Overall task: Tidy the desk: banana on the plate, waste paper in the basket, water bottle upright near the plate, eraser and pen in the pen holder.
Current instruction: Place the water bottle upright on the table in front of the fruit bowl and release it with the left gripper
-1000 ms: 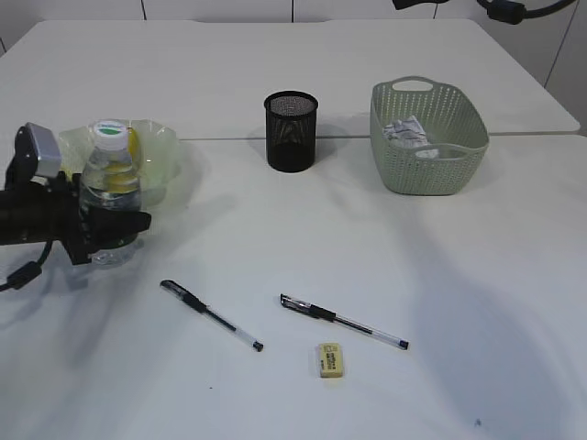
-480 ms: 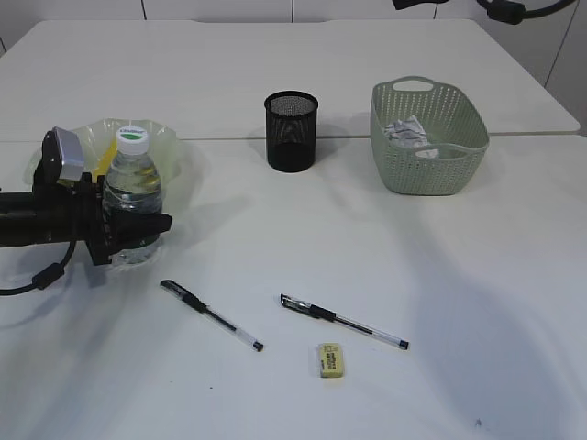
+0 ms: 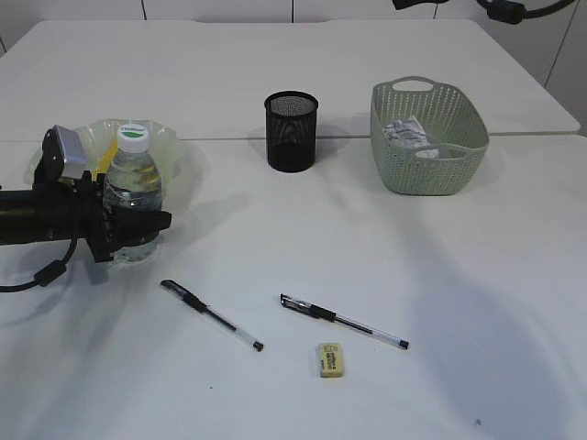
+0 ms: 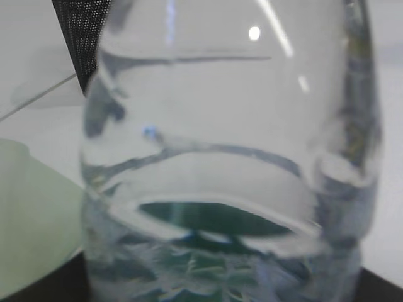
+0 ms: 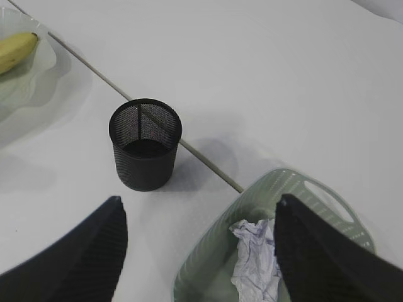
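Banana point(image 5: 14, 50) lies on the plate point(image 3: 170, 142); left pincer point(image 3: 124, 234) clasps the upright water bottle point(image 3: 133, 197) beside it; two pens point(image 3: 211, 314) and eraser point(image 3: 330, 359) remain on the desk point(image 3: 367, 229), pen holder point(image 3: 292, 130) unfilled; waste paper point(image 3: 404, 133) sits in the basket point(image 3: 440, 174); right pincer point(image 5: 198, 251) gapes empty.

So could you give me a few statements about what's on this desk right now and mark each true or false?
1. The left tool holds the water bottle upright. True.
2. The pen holder has a pen in it. False: both pens lie on the table.
3. Crumpled paper is in the basket. True.
4. The eraser sits on the plate. False: it lies on the table by a pen.
5. The banana is on the plate. True.
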Robot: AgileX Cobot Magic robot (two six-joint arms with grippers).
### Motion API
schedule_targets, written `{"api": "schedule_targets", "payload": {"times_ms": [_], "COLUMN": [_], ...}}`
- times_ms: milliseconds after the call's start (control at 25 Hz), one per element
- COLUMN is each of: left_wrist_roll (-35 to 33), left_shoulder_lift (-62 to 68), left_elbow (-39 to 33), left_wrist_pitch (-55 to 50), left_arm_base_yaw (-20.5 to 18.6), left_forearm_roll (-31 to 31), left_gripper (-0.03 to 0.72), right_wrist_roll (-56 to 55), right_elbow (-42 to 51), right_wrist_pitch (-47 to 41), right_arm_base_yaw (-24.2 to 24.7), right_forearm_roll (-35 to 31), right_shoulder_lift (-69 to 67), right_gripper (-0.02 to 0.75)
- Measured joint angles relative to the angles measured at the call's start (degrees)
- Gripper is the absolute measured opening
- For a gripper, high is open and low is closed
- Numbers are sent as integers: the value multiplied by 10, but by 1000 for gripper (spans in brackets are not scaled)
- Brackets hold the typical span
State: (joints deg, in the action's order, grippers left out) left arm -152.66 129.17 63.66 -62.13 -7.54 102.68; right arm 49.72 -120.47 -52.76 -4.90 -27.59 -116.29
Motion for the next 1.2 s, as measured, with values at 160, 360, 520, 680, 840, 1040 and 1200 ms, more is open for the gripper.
{"api": "schedule_targets", "payload": {"times_ms": [160,360,520,680,840,1040,1200], "left_wrist_roll": [0,0,0,0,11,18,28], "left_shoulder_lift": [0,0,0,0,0,0,0], "left_elbow": [0,0,0,0,0,0,0], "left_wrist_pitch": [0,0,0,1,1,3,4], "left_arm_base_yaw": [0,0,0,0,0,0,0], "left_forearm_roll": [0,0,0,0,2,3,3], "left_gripper": [375,375,375,377,377,380,400], "right_wrist_roll": [0,0,0,0,0,0,0], "right_elbow": [0,0,0,0,0,0,0], "right_wrist_pitch": [0,0,0,0,0,0,0], "right_arm_base_yaw": [0,0,0,0,0,0,0], "right_forearm_roll": [0,0,0,0,0,0,0], "right_shoulder_lift": [0,0,0,0,0,0,0], "right_gripper": [538,538,538,538,538,538,538]}}
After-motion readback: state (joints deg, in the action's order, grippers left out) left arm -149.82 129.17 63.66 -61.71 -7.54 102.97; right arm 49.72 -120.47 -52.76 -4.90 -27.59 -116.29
